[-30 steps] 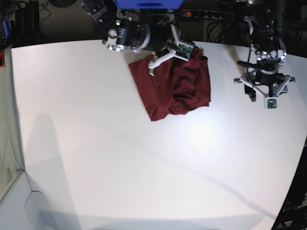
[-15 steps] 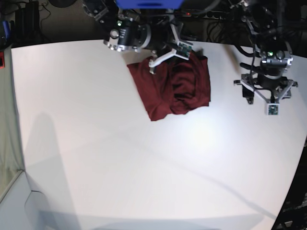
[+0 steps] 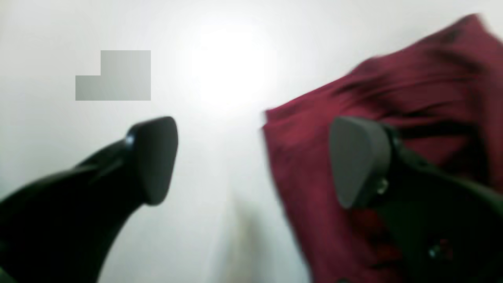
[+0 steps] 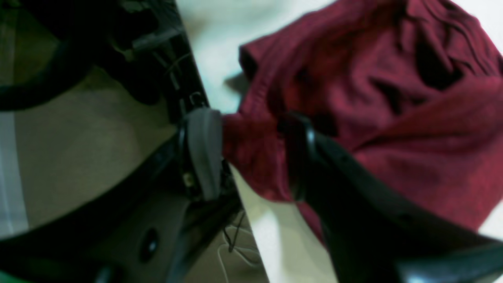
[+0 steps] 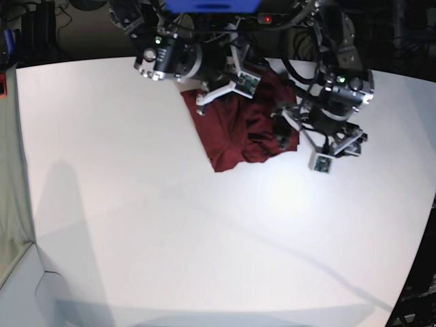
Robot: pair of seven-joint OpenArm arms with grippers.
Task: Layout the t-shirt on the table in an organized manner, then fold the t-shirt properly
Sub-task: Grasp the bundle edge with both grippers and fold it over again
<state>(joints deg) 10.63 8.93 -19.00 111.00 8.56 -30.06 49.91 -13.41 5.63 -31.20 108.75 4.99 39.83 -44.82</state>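
**Crumpled shirt at the far edge, an arm at each side of it**

The t-shirt (image 5: 242, 129) lies bunched and wrinkled near the far edge of the table (image 5: 136, 225), its longer run slanting from that edge toward the near side. The right gripper (image 4: 251, 157) sits at the shirt's far corner with a fold of cloth between its parted jaws; whether it actually pinches I cannot tell. The left gripper (image 3: 251, 161) hovers spread wide just off the shirt's opposite side edge, one finger over cloth, the other over bare table, holding nothing. To my eye the left one only needs a short reach inward to take that edge.
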